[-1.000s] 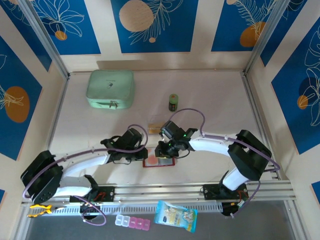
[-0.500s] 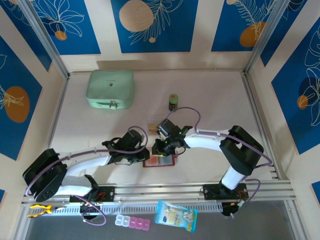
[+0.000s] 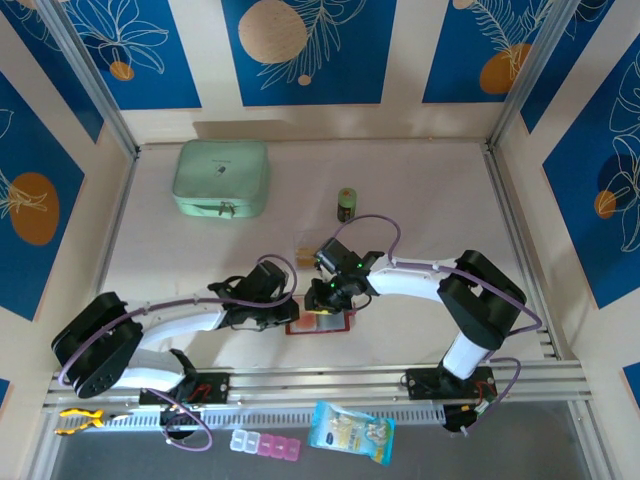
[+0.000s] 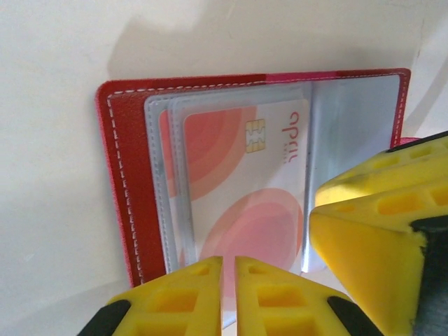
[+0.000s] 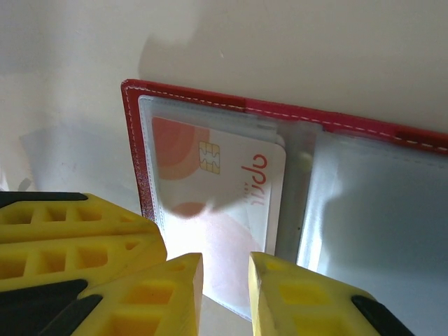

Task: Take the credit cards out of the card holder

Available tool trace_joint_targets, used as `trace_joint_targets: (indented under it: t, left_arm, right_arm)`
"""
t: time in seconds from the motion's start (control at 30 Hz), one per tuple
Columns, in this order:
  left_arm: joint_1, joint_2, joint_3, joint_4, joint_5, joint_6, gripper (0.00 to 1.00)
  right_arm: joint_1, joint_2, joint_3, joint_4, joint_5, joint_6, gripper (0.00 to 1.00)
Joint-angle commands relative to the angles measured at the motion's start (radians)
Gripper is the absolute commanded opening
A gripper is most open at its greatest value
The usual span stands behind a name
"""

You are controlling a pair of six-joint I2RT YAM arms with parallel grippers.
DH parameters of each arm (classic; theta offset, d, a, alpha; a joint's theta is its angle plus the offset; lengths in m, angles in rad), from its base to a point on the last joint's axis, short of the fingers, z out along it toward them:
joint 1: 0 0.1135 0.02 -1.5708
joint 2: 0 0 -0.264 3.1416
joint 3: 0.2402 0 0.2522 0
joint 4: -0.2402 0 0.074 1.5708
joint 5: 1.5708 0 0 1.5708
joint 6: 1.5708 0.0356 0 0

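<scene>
The dark-red card holder [image 3: 336, 326] lies open on the table near the front rail, its clear sleeves up. A white credit card [image 4: 238, 175] with red circles and a chip sits inside a sleeve, seen too in the right wrist view [image 5: 231, 182]. My left gripper [image 4: 229, 264] is shut, with only a hairline gap, its tips over the near edge of that sleeve; I cannot tell whether it pinches it. My right gripper [image 5: 225, 262] is open a little, its fingers astride the same sleeve edge. From above, the left gripper [image 3: 288, 312] and right gripper [image 3: 325, 300] meet over the holder. A tan card [image 3: 307, 251] lies just behind them.
A mint-green zip case [image 3: 221, 178] sits at the back left and a small green bottle [image 3: 346, 203] behind the grippers. In front of the rail lie a blue snack packet [image 3: 351, 432] and a pill organiser [image 3: 265, 445]. Metal frame posts border the table.
The right arm has shifted left over the card holder and its jaws have parted slightly. The left gripper has crept a little right and closed a touch more.
</scene>
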Motion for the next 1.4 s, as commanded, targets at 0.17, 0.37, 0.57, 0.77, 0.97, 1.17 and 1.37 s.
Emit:
trace_joint_targets:
  t: [0.17,0.37,0.57,0.77,0.97,1.17,1.37]
  left_arm:
    - [0.006,0.022,-0.018,-0.036,-0.017,-0.004,0.11]
    - [0.005,0.033,-0.018,-0.044,-0.016,-0.002,0.11]
    - [0.006,0.042,-0.023,-0.040,-0.010,-0.004,0.11]
    - [0.006,0.034,-0.033,-0.046,-0.014,-0.005,0.11]
    - [0.006,0.016,-0.035,-0.050,-0.013,-0.004,0.11]
    - [0.006,-0.016,-0.029,-0.078,-0.025,-0.001,0.11]
    - [0.006,-0.046,-0.010,-0.109,-0.037,0.006,0.11]
  right_arm:
    - [-0.001,0.035,0.022,-0.014,0.000,-0.013,0.23]
    - [-0.001,0.039,0.013,-0.012,0.005,-0.011,0.23]
    - [-0.002,0.049,0.010,-0.013,0.014,-0.013,0.23]
    - [-0.001,0.043,0.014,-0.044,0.046,-0.019,0.23]
    - [-0.002,0.027,0.028,-0.086,0.077,-0.039,0.23]
    - [-0.003,0.014,0.031,-0.106,0.091,-0.051,0.23]
    - [-0.001,-0.007,0.034,-0.116,0.093,-0.049,0.23]
